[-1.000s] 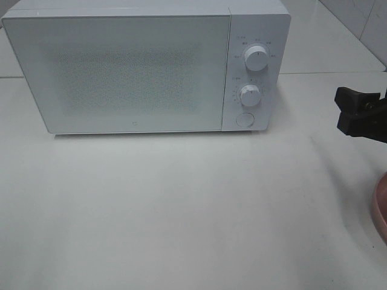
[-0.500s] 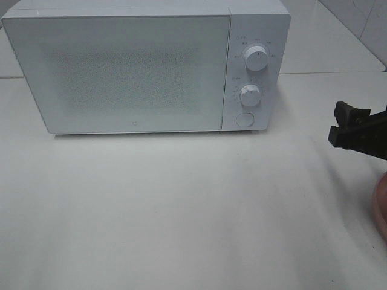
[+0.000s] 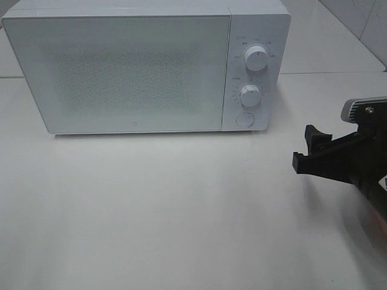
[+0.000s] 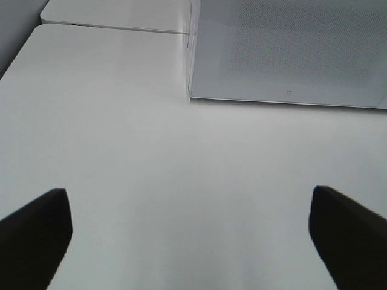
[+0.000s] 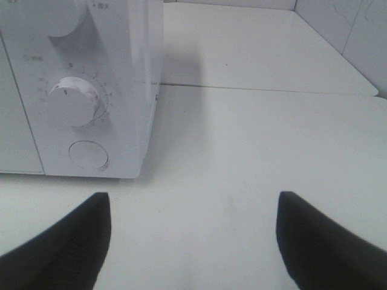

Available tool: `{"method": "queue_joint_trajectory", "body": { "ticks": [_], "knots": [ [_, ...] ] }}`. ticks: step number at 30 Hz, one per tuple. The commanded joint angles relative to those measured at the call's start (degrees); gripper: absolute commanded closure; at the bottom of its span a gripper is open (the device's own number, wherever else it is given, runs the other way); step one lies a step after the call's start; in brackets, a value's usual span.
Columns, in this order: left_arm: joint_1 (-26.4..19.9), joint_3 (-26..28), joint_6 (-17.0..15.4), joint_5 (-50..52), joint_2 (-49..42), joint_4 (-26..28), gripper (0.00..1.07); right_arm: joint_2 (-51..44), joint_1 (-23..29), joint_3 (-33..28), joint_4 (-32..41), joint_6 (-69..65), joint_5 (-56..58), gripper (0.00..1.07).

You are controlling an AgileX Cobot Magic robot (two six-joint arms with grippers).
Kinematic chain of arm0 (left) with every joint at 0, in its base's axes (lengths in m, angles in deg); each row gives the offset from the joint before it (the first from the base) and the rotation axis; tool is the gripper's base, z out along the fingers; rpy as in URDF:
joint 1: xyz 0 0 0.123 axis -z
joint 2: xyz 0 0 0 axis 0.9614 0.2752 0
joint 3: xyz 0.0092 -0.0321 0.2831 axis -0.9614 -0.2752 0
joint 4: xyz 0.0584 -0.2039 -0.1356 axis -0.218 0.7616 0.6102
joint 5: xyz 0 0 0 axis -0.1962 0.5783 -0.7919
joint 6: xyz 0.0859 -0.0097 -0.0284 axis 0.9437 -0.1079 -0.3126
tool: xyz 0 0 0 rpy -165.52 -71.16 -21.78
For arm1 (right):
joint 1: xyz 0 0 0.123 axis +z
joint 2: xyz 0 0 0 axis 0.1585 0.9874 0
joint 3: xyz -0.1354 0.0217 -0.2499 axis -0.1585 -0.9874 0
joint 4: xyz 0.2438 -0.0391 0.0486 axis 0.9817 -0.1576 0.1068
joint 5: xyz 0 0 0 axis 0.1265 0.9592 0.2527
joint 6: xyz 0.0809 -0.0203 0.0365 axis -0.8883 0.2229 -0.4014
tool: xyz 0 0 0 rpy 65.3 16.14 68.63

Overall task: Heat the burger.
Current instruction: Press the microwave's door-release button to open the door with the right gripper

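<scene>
Microwave (image 3: pixel 121 72) sits on the table (image 3: pixel 181 211), door shut. R gripper (image 3: pixel 305 148) is near its knob side, not touching, jaws wide apart & empty. L gripper (image 4: pixel 188 193) is over the table, jaws wide apart too. Can't see the burger.

A white microwave (image 3: pixel 133 66) stands at the far side of a white table (image 3: pixel 169 205), its door (image 3: pixel 121 72) shut and the speckled window in it showing nothing inside. On the control panel at the oven's right, an upper knob (image 3: pixel 256 59) sits above a lower knob (image 3: pixel 250 95), each ringed by small markings too fine to read, with a round button (image 3: pixel 243 118) just below them. A seam (image 3: pixel 326 73) crosses the tabletop to the oven's right, and a pale tiled wall (image 3: pixel 363 18) rises at the far right corner
</scene>
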Motion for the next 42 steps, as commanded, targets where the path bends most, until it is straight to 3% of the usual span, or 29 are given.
{"method": "queue_joint_trajectory", "body": {
  "ticks": [1,9,19,30,33,35,38,40,42],
  "knots": [
    [-0.1,-0.1,-0.3,-0.1,-0.5,0.5,0.07,1.6,4.9,1.7,4.7,0.6,-3.3,0.36],
    [-0.1,-0.1,-0.3,-0.1,-0.5,0.5,0.07,2.5,9.9,5.1,8.0,0.6,-3.7,0.36],
    [-0.1,-0.1,-0.3,-0.1,-0.5,0.5,0.07,5.3,10.8,7.6,8.8,0.4,-4.0,0.36],
    [-0.1,-0.1,-0.3,-0.1,-0.5,0.5,0.07,8.0,10.8,7.7,8.8,-17.5,-4.0,0.39],
    [-0.1,-0.1,-0.3,-0.1,-0.5,0.5,0.07,8.0,10.8,7.7,8.8,-24.2,-4.0,0.45],
    [-0.1,-0.1,-0.3,-0.1,-0.5,0.5,0.07,8.0,10.8,7.7,8.8,-36.6,-3.8,0.56],
    [-0.1,-0.1,-0.3,-0.1,-0.5,0.5,0.07,8.0,10.8,7.7,8.8,-40.3,-3.8,0.6],
    [-0.1,-0.1,-0.3,-0.1,-0.5,0.5,0.07,8.0,10.8,7.7,8.8,-53.7,-3.3,0.77],
    [-0.1,-0.1,-0.3,-0.1,-0.5,0.5,0.07,8.0,10.8,7.7,8.8,-57.2,-3.0,0.81]
  ]
}}
